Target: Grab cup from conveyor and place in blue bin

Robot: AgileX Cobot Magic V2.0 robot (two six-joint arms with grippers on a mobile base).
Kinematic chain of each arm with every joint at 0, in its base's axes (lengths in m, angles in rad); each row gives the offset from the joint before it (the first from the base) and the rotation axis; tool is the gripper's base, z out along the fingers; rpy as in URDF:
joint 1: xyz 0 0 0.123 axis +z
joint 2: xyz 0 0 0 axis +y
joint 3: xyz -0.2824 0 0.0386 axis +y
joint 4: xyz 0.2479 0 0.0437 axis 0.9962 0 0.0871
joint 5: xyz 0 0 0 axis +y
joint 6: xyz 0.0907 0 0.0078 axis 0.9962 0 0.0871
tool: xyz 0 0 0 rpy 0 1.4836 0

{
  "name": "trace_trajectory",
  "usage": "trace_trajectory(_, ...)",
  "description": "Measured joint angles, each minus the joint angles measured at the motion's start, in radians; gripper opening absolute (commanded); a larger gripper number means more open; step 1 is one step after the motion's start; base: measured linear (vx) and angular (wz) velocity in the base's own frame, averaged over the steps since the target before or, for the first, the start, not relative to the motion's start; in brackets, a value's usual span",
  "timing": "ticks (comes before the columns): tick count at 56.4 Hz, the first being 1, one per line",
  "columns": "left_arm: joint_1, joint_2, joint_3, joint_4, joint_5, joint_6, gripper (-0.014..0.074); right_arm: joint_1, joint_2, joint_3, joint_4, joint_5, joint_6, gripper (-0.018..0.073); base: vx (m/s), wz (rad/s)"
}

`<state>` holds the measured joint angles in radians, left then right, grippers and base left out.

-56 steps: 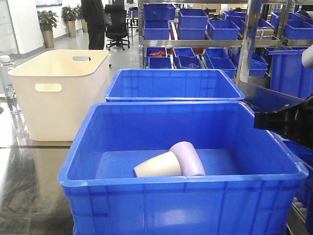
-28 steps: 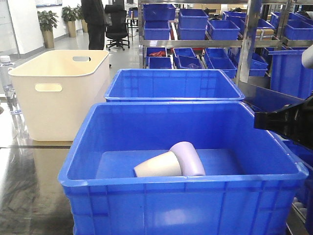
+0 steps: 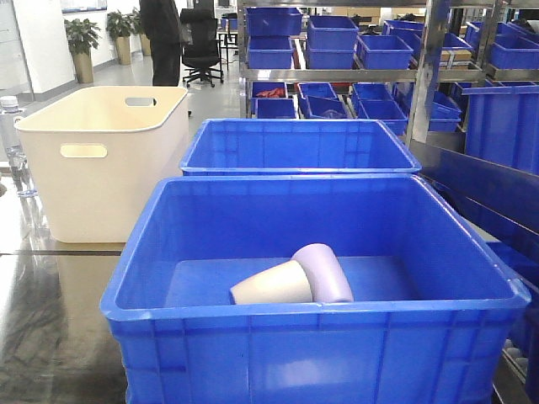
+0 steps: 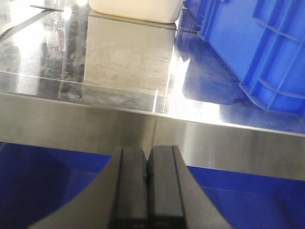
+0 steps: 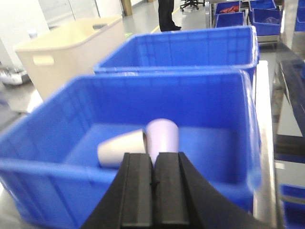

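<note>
Two cups already lie on their sides on the floor of the blue bin (image 3: 312, 353): a cream cup (image 3: 271, 284) with its long axis running left to right, and a lavender cup (image 3: 322, 272) touching it on the right side, its long axis running more front to back with the open end toward the far wall. In the right wrist view the same pair sits just ahead of and below the right hand (image 5: 155, 179), the lavender cup (image 5: 162, 136) almost straight ahead of the fingertips and the cream cup (image 5: 121, 148) a little to the left. That hand's two fingers are pressed together with nothing between them. The left hand (image 4: 147, 164) is likewise closed and empty, low at the steel edge of the table (image 4: 143, 129), with the bin's ribbed outer wall (image 4: 267, 52) off to its right and the cream tub (image 3: 105, 160) beyond. No cup on the conveyor shows in any view, and the conveyor itself is out of sight, so which arm lies nearer the next cup cannot be told. Judging by the cups at rest, the right arm has the bin side, and a further pick would mean turning away from it.
</note>
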<state>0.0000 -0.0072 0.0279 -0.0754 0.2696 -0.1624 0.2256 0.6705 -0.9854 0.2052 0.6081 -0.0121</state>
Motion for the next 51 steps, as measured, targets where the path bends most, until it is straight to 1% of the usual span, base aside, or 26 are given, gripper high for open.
trace_trajectory(6,0.0,0.0,0.0,0.0,0.0,0.0,0.0037,-0.007,-0.16,0.202,-0.06,-0.085,-0.055,-0.0011,0.0,0.0)
trace_trajectory(10,0.0,0.0,0.0,0.0,0.0,0.0,0.0037,-0.033,-0.267,0.34,-0.107,-0.207,-0.073,-0.0011,0.0,0.0)
trace_trajectory(13,0.0,0.0,0.0,0.0,0.0,0.0,0.0037,-0.066,-0.343,0.463,-0.137,-0.312,-0.078,-0.0011,0.0,0.0)
trace_trajectory(19,0.0,0.0,0.0,0.0,0.0,0.0,0.0037,-0.146,-0.458,0.663,-0.169,-0.477,-0.08,-0.0011,0.0,0.0)
trace_trajectory(24,0.0,0.0,0.0,0.0,0.0,0.0,0.0037,-0.213,-0.526,0.794,-0.186,-0.538,-0.077,-0.0011,0.0,0.0)
trace_trajectory(32,0.0,0.0,0.0,0.0,0.0,0.0,0.0037,-0.302,-0.642,0.974,-0.193,-0.563,-0.053,-0.0011,0.0,0.0)
trace_trajectory(37,0.0,0.0,0.0,0.0,0.001,0.0,0.0037,-0.335,-0.675,1.012,-0.193,-0.556,-0.025,-0.0009,0.0,0.0)
trace_trajectory(45,0.0,0.0,0.0,0.001,0.001,0.0,0.0037,-0.344,-0.68,1.014,-0.219,-0.473,0.012,-0.0009,0.0,0.0)
trace_trajectory(51,0.0,0.0,0.0,0.001,0.001,0.0,0.0037,-0.345,-0.68,1.014,-0.234,-0.412,0.012,-0.0009,0.0,0.0)
